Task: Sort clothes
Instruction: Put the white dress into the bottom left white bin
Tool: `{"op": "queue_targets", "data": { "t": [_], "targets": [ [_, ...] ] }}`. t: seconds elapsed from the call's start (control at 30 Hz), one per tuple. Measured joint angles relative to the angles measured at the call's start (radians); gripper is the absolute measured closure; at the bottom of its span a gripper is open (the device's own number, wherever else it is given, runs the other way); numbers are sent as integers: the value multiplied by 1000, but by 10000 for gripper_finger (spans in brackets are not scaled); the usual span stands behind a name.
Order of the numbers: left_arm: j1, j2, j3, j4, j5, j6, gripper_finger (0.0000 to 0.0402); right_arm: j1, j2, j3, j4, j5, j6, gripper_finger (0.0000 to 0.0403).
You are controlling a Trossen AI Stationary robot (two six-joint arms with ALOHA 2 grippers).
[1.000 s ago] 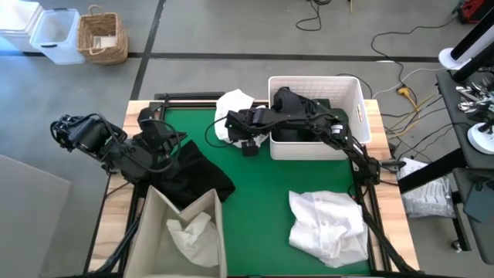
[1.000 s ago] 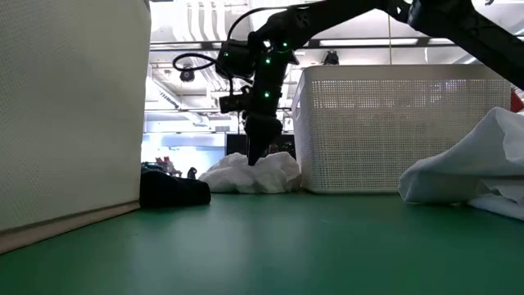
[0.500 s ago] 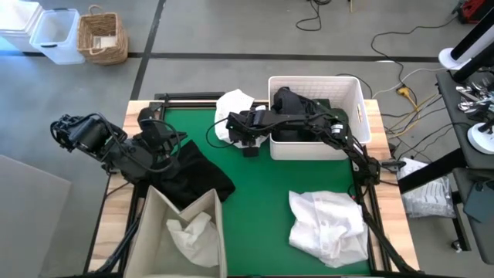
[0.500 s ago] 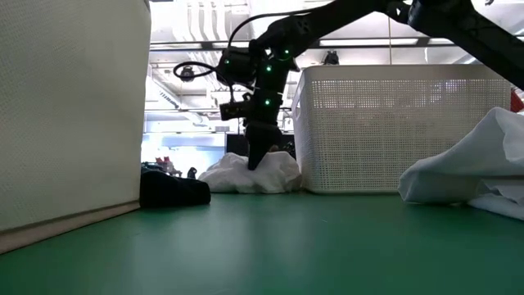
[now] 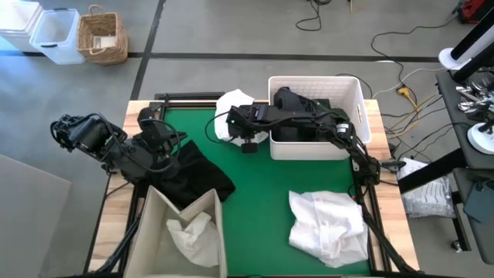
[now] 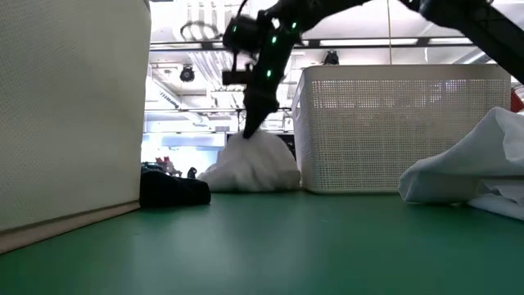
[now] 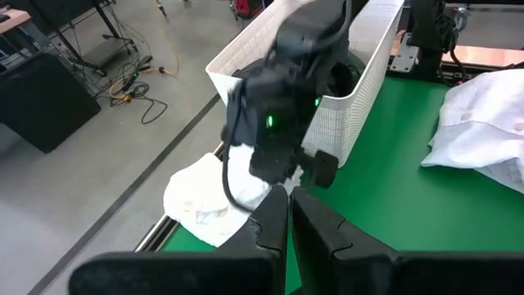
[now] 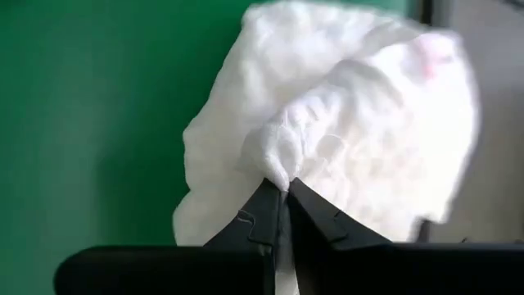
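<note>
— So, what have you got hold of right now?

— My right gripper (image 8: pixel 284 190) is pinched tight on a fold of the white garment (image 5: pixel 234 104) at the far edge of the green mat (image 5: pixel 262 181), just beside the white basket (image 5: pixel 356 94). From the low camera the cloth is drawn up into a peak under my fingertips, with its lower part spread on the table.

— And your other claw?

— My left gripper (image 7: pixel 288 215) is closed on nothing, waiting near the table's left side above the black garment (image 5: pixel 197 174).

— How do you lift it well from here?

— Straight up first, I think, until the hem is off the mat, so nothing drags or catches on the basket's wall. The pinch takes only a small ridge of fabric, so I'd go steadily; a jerk might slip it free.

— Where should it go?

— My guess: with the whites. The beige bin (image 5: pixel 160 224) at the near left already holds a white piece (image 5: pixel 191 234), and another white heap (image 5: pixel 328 224) lies at the near right. The basket has a dark garment (image 5: pixel 289 100) in it, so I'd judge this one doesn't belong there.

— Any risk?

— A trailing sleeve could snag on my own arm, which reaches across the basket.
</note>
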Motion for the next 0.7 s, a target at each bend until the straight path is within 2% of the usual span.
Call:
{"op": "queue_targets", "data": {
  "t": [0.33,0.53,0.7],
  "targets": [
    [0,0,0,0,2,-13,401,-2,-212,2,4,-10,-19,390],
    [0,0,0,-1,3,-15,401,-8,-374,0,46,-140,-8,390],
    [0,14,0,-1,4,-18,401,-6,-491,3,77,-161,3,390]
  ]
}}
